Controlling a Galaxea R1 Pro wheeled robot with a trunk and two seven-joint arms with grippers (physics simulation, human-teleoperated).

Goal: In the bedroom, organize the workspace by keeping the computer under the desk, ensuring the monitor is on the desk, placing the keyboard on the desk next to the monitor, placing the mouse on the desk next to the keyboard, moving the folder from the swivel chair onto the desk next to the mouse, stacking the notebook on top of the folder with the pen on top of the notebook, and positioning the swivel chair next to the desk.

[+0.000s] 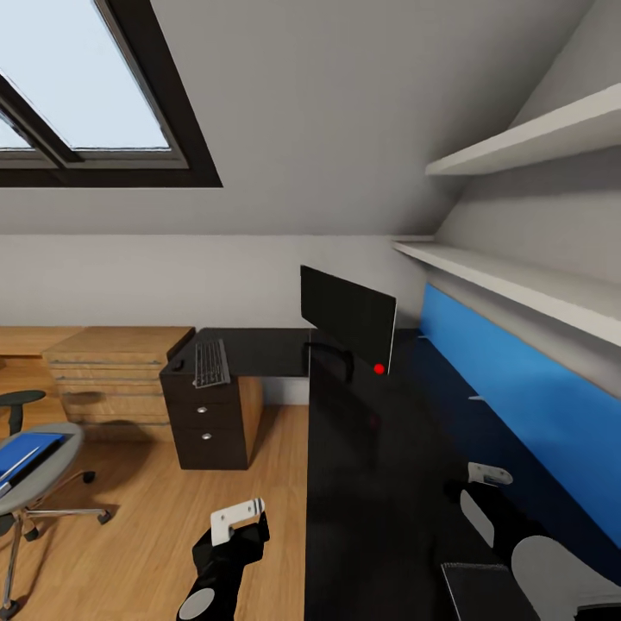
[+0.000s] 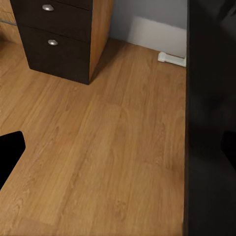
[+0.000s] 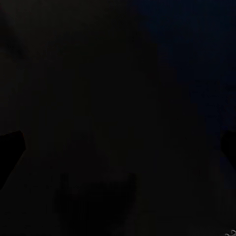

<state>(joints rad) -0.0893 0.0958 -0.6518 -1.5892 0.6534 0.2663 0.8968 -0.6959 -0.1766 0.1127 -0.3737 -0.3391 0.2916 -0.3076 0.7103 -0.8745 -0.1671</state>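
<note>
We face the black L-shaped tabletop (image 1: pixel 379 483), which runs along the blue wall panel (image 1: pixel 517 388) and turns left along the far white wall. The flat black monitor (image 1: pixel 348 316) stands upright at the inner corner of the tabletop, on a black curved stand, with a small red dot at its lower corner. The grey-keyed black keyboard (image 1: pixel 211 363) lies on the far left wing of the tabletop, near its left edge, well apart from the monitor. A small dark mouse (image 1: pixel 178 366) sits just beside the keyboard, at the very left edge.

Under that wing we note a dark drawer unit with round metal knobs (image 1: pixel 205 423); the left wrist view shows it (image 2: pixel 51 42) above the light wood plank floor (image 2: pixel 98 147). The grey round-seated swivel chair (image 1: pixel 39 466) stands on the floor, well apart from the tabletop, and the blue flat folder (image 1: pixel 24 455) lies on its seat.

Our left gripper (image 1: pixel 235 523) hangs over the floor just beside the tabletop's near left edge; whether its fingers are spread, we cannot tell. Our right gripper (image 1: pixel 488 473) hangs over the tabletop near the blue panel; its fingers we cannot read either, and the right wrist view is nearly black. White wall shelves (image 1: pixel 526 138) run above the panel.
</note>
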